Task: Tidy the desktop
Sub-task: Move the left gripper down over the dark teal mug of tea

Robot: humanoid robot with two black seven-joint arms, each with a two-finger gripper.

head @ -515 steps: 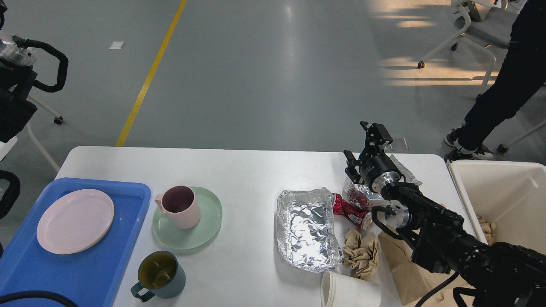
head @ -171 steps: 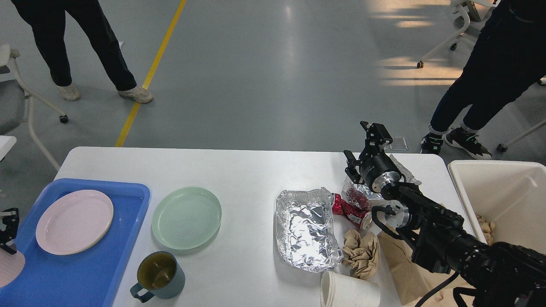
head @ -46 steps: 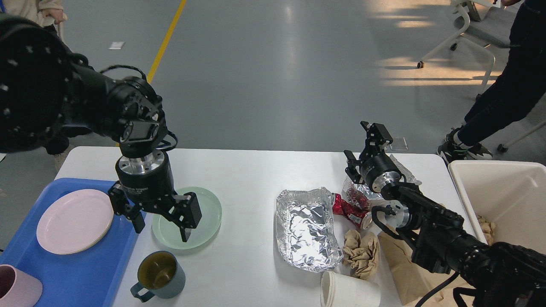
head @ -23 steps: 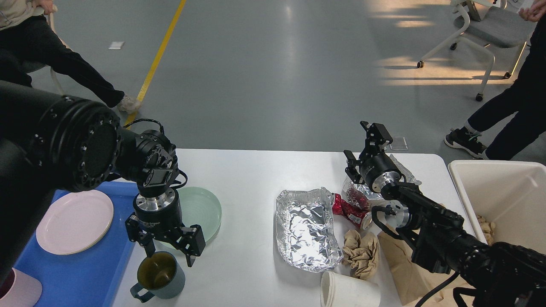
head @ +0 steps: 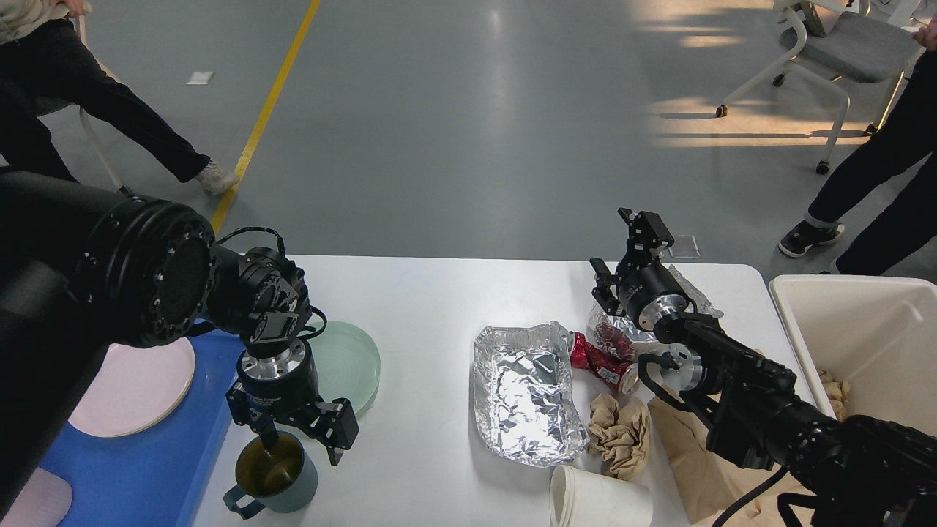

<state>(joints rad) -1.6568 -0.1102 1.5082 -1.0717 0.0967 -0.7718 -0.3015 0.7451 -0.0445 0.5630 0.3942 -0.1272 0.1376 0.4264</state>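
The white desktop (head: 432,307) fills the lower half of the head view. My left gripper (head: 301,442) is open and points down over a dark teal mug (head: 275,476) near the front edge. One finger is inside the mug's mouth and the other is outside its right wall. A mint green plate (head: 348,359) lies just behind, partly hidden by my arm. My right gripper (head: 618,249) is open and empty, raised above the far right of the desktop.
A blue tray (head: 139,468) at left holds a pink plate (head: 135,399) and a pink mug (head: 36,509). A foil tray (head: 527,395), red wrapper (head: 600,362), crumpled brown paper (head: 618,435) and white cup (head: 600,501) lie mid-right. A cream bin (head: 864,344) stands right. People are beyond.
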